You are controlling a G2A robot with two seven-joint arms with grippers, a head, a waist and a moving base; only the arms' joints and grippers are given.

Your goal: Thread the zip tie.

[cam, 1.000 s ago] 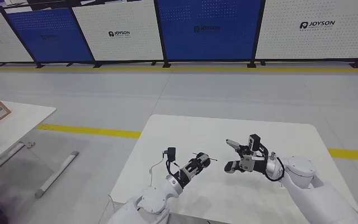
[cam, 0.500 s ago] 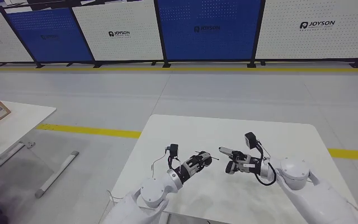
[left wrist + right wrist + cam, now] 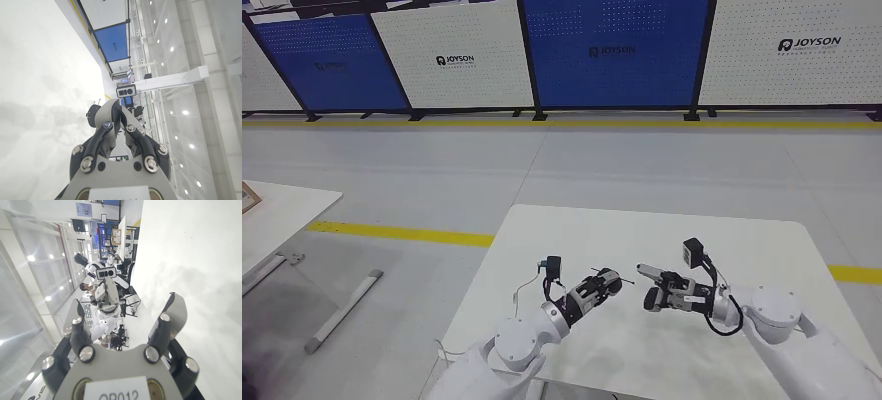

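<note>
Zip tie (image 3: 625, 281) is a thin black strip, and it is held up in the air over the white table (image 3: 542, 240), a little left of the middle. The left claw (image 3: 604, 281) is clenched on it. In the left wrist view its two pads (image 3: 116, 113) are pressed flat together. One end of the strip pokes out to the right, toward the other claw. The strip is so thin that I can't tell for sure which end has the little hole and which is the tail. No loop shows, so I think the threading is not done yet. To the right is a small gap, and then comes the right claw (image 3: 647, 283). It is released, with its fingers spread wide, and it has nothing in it. It sits near the tip of the strip, but I think they are not touching. A second ago the right claw was already about where it is now. It is close to the left claw, and in the last half second it has hardly moved. The left claw has only lifted a tiny bit. This likely means the two claws are now lined up, and the open one is ready to take the loose end.
</note>
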